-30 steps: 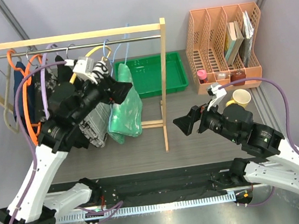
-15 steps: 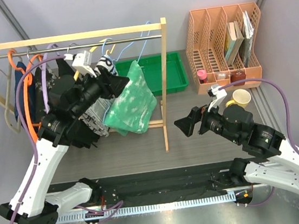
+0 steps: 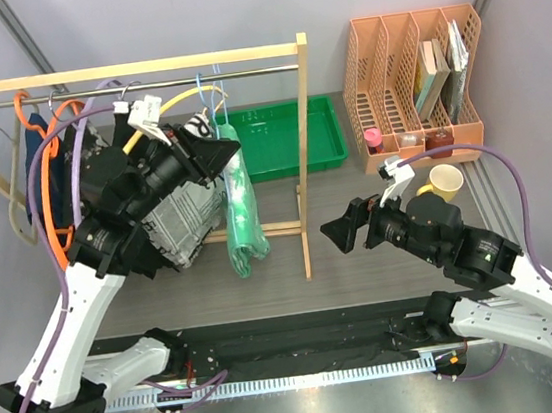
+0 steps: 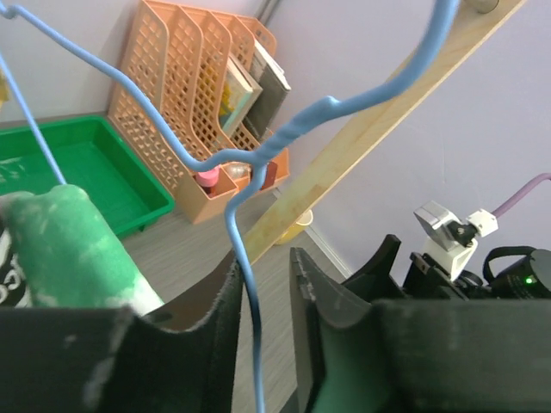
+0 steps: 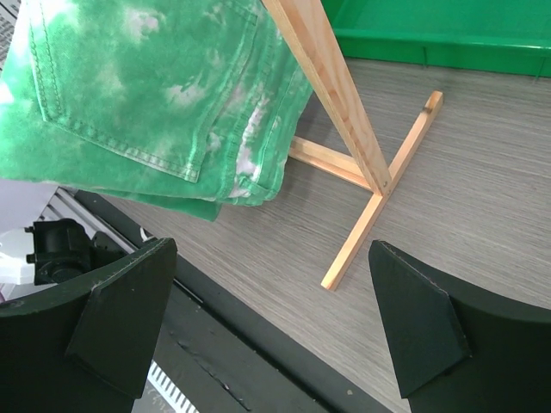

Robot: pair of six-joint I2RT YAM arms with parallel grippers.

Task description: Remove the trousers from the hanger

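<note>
Top view: the left pincer [image 3: 221,156] sits at the neck of the hanger [image 3: 210,94], and the trousers [image 3: 239,211] hang beneath it. The right pincer [image 3: 338,231] is well apart, to its right.

Left wrist view: the jaws are narrowed around the hanger wire, with a gap showing on one side. The trousers are left of the fingers.

Right wrist view: the jaws are fully spread and empty. The trousers are ahead, to the upper left.

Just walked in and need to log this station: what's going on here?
The left end effector has its jaws around the thin light blue wire hanger, which hangs on the wooden rack with the folded green mottled trousers draped over it. The right end effector hovers open nearby, holding nothing.
</note>
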